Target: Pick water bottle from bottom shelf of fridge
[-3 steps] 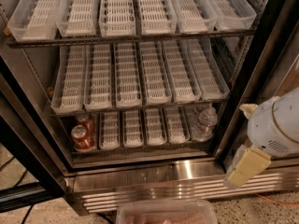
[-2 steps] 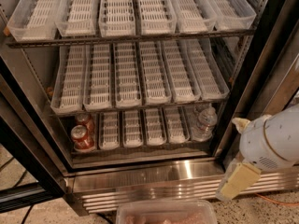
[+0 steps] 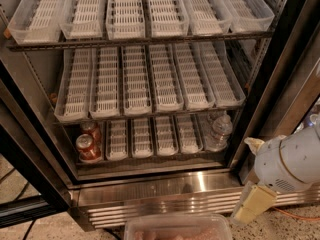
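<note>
Pinkish clear plastic marks the nearest thing, a tub (image 3: 177, 226) at the lower edge of the view, on the speckled floor (image 3: 40, 226) in front of the fridge (image 3: 287, 59). Just right of it and a little higher hangs the gripper (image 3: 246, 180), outside the open cabinet by the dark right door frame. Its two cream fingers (image 3: 256, 204) stand wide apart with nothing between them, one pointing down-left, the other a short stub higher up. Since the earlier frame its white body has sunk lower and drifted slightly left, so the long finger now crosses the ribbed steel kick plate (image 3: 150, 199). Behind that plate lies the bottom shelf (image 3: 150, 160) with its row of white trays (image 3: 142, 136). The water bottle (image 3: 220, 131) stands upright at the right end of this shelf, well apart from the gripper and where it stood before. Two red cans (image 3: 89, 146) sit at the left end, also unmoved. Farther up and back come the middle rack (image 3: 150, 111) and the top rack (image 3: 140, 40), both lined with white slotted trays, unchanged.
</note>
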You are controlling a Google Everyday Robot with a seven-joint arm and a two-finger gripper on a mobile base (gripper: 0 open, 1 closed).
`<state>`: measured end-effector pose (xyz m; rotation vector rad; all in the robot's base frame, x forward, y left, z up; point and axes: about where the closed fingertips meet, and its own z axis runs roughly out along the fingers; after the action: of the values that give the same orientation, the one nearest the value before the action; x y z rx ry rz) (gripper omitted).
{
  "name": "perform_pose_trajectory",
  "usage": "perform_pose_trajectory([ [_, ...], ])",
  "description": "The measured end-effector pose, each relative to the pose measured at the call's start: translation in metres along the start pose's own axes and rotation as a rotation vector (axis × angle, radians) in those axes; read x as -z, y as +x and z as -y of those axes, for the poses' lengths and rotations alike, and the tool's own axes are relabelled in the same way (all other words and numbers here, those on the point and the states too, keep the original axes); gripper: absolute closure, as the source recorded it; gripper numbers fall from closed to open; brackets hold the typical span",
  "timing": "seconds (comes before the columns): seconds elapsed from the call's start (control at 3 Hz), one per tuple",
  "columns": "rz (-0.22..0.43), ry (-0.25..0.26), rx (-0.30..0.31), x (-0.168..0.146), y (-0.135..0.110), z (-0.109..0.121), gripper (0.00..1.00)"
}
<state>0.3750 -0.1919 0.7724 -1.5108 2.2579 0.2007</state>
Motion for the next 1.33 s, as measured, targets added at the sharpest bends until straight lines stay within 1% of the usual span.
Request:
perform_pose_trajectory([
  [0.33, 0.043, 0.04, -0.029, -0.014, 0.001, 0.001, 0.0],
  [0.67, 0.129, 0.086, -0.107, -0.05, 0.01, 0.002, 0.0],
  [1.0, 0.229, 0.159, -0.176, -0.078, 0.018, 0.018, 0.0],
  [1.33, 0.327, 0.228, -0.236, -0.093, 0.024, 0.037, 0.0],
])
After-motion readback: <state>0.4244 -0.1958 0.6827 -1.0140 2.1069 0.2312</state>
